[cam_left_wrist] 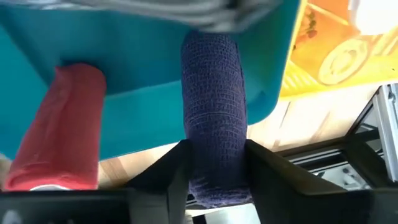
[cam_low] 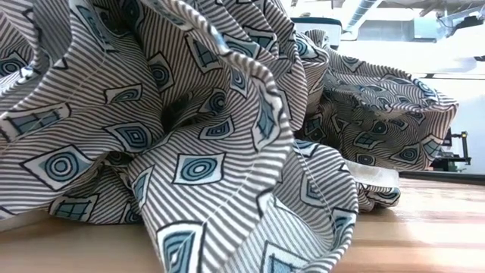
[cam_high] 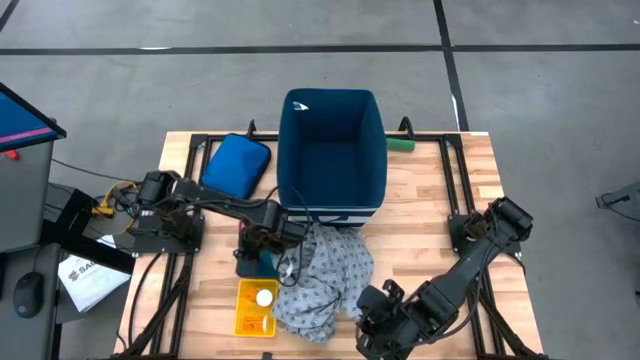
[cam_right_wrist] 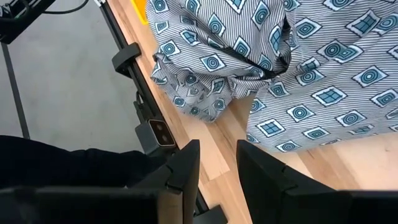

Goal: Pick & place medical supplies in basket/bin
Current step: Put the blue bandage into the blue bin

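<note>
Dark-blue cylinder (cam_left_wrist: 214, 118) between left fingers (cam_left_wrist: 171, 171) over teal tray edge (cam_left_wrist: 155, 81); right fingers (cam_right_wrist: 186, 165) apart beside gown (cam_right_wrist: 298, 68).

Gown (cam_low: 189, 136) blocking low view

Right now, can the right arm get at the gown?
Probably yes. The right gripper sits at the table's near edge with its fingers apart and empty, and the gown lies just ahead on bare wood with nothing between them.
</note>
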### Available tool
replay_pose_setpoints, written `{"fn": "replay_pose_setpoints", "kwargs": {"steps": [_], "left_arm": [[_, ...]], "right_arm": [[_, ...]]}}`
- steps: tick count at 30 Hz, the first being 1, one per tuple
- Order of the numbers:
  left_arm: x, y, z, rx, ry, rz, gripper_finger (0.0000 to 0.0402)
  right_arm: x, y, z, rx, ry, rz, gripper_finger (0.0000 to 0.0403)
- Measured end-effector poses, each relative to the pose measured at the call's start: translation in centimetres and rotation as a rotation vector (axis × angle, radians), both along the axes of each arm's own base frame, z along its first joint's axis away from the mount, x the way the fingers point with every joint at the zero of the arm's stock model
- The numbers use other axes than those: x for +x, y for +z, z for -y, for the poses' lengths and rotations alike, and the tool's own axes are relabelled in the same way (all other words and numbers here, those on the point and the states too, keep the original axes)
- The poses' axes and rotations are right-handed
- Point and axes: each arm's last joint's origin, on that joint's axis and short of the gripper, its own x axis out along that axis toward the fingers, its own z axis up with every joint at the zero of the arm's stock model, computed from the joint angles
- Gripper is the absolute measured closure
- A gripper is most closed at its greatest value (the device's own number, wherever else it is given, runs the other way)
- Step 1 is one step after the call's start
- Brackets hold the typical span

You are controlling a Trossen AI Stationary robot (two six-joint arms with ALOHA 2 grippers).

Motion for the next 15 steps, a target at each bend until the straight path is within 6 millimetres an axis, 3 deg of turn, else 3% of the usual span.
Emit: {"fn": "replay_pose_setpoints", "kwargs": {"steps": [7,15], "left_arm": [[-0.19,0.50,-0.85,-0.001,0.029,0.001,0.0237],[-0.16,0.50,-0.95,0.019,0.019,0.010,0.0231]], "right_arm": [[-0.11,-0.02,-0.07,0.001,-0.013,0.002,0.0300],[-0.13,-0.06,-0.02,-0.005,-0.018,-0.001,0.0300]]}}
